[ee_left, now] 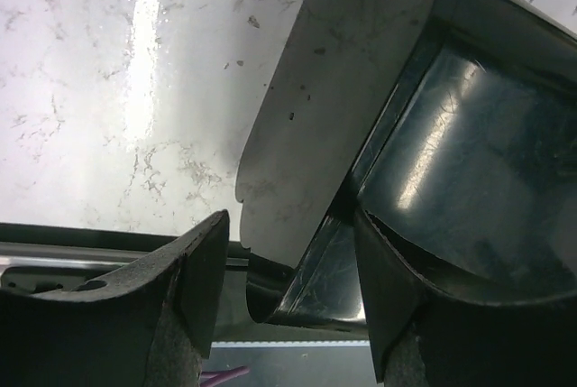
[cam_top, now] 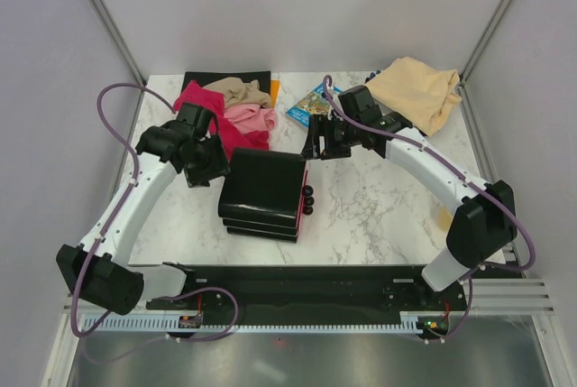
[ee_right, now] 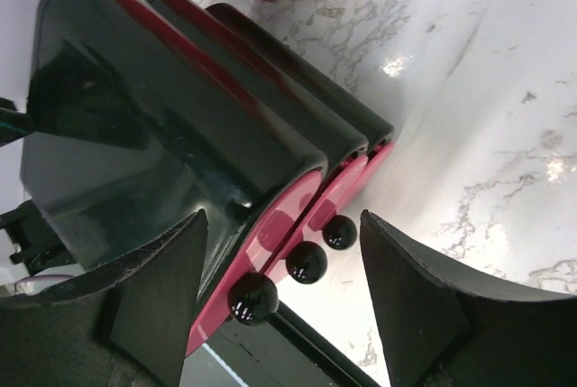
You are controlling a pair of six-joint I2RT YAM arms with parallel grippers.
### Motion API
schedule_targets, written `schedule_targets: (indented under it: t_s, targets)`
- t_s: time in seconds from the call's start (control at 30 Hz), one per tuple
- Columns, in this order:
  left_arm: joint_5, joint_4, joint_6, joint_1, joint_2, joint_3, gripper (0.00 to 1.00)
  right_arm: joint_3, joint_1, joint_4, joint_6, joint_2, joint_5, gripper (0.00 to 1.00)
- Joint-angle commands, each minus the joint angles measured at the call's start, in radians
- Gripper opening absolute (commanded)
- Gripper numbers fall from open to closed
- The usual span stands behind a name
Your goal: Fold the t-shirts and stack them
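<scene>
While both pairs of jaws stood spread beside three stacked black cases (cam_top: 263,190), the table (cam_top: 379,216) carried four t-shirts: crimson (cam_top: 196,98), pink (cam_top: 254,119), tan (cam_top: 242,91), peach-cream (cam_top: 419,89); one blue book (cam_top: 306,105).

Stacked black boxes (cam_top: 263,193) mid-table; open tabletop (cam_top: 388,216) to their right

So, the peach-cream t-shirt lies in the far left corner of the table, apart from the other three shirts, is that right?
Not quite: the peach-cream t-shirt lies in the far right corner of the table, apart from the other three shirts, as the top external view shows.
</scene>
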Motion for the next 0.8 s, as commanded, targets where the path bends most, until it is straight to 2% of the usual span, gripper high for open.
schedule_targets:
  t_s: [0.0,0.2,0.43,0.63,0.77]
  targets:
    - [0.070,0.011,0.056,0.002,-0.040,-0.071,0.65,0.053,-0.003,0.057,0.004,0.001,-0.087,0.76]
    - [0.197,0.042,0.056,0.002,-0.046,-0.166,0.65,0.028,0.009,0.041,0.013,0.043,-0.130,0.77]
    - [0.220,0.097,0.028,-0.001,-0.043,-0.249,0.65,0.007,0.024,0.040,0.015,0.044,-0.113,0.77]
    - [0.228,0.161,0.033,-0.024,0.044,-0.185,0.64,0.007,0.038,0.040,0.019,0.026,-0.072,0.77]
    - [0.225,0.197,0.051,-0.099,0.200,-0.090,0.64,-0.005,0.039,0.038,0.015,-0.003,-0.015,0.77]
